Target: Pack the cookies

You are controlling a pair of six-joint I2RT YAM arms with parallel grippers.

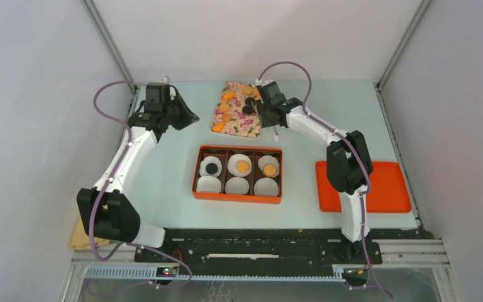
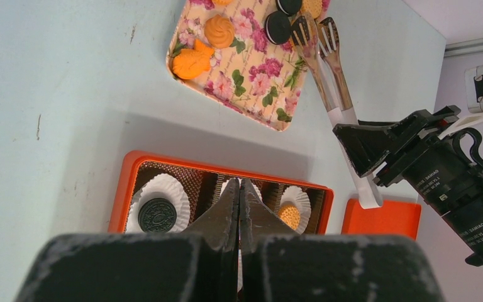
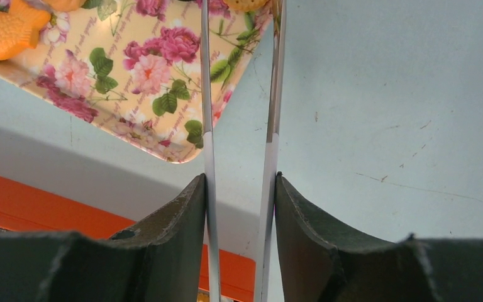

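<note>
The cookies lie on a floral tray (image 1: pixel 237 123): orange ones (image 1: pixel 228 96) and black ones (image 1: pixel 249 109). An orange box (image 1: pixel 238 199) holds white paper cups; the back row has a black cookie (image 1: pixel 211 168) and two orange cookies (image 1: pixel 243 166) (image 1: pixel 269 169), and the front cups are empty. My right gripper (image 1: pixel 266 116) is shut on white tongs (image 3: pixel 206 94), whose wooden tips (image 2: pixel 317 34) reach over the tray by the black cookies (image 2: pixel 278 26). My left gripper (image 1: pixel 185 116) is shut and empty, held above the table left of the tray. Its fingers (image 2: pixel 229 207) touch.
An orange flat tray (image 1: pixel 383 185) lies at the right of the box. A fish-shaped orange biscuit (image 3: pixel 3 34) sits at the tray's near corner. White walls enclose the table on three sides. A tan object (image 1: pixel 82 239) lies off the table's left front corner.
</note>
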